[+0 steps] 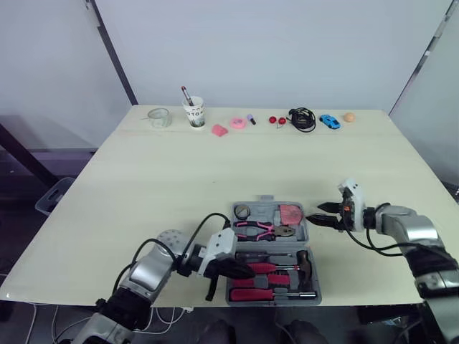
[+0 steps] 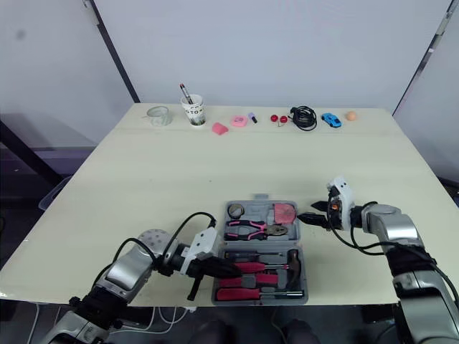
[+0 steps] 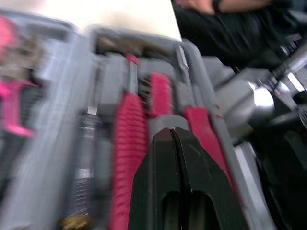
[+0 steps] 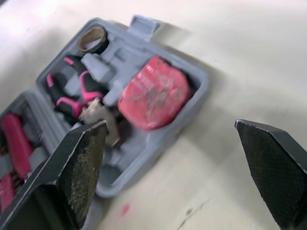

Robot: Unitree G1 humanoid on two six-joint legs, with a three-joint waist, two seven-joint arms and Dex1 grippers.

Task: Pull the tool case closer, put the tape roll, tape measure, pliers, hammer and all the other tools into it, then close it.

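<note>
Now | left gripper (image 1: pixel 247 271) pinched over red-handled screwdrivers (image 1: pixel 251 294) | right gripper (image 1: pixel 315 213) wide beside grey plastic tool case (image 1: pixel 266 201) | risk: unseated handles jam lid

The open tool case (image 1: pixel 308 240) takes up the lower centre of the frame and blocks the near edge of the table (image 1: pixel 143 186). My left fingers (image 1: pixel 238 270), pressed together, sit over its red handles (image 1: pixel 262 268), hemmed in by the tray's ridges. My right fingers (image 1: pixel 323 219), spread wide, hang just beside the case's right wall, with bare table to their right. The middle of the frame is open table. A row of small things, from the cup (image 1: pixel 193 112) to the toy car (image 1: pixel 329 121), lines the upper edge.
</note>
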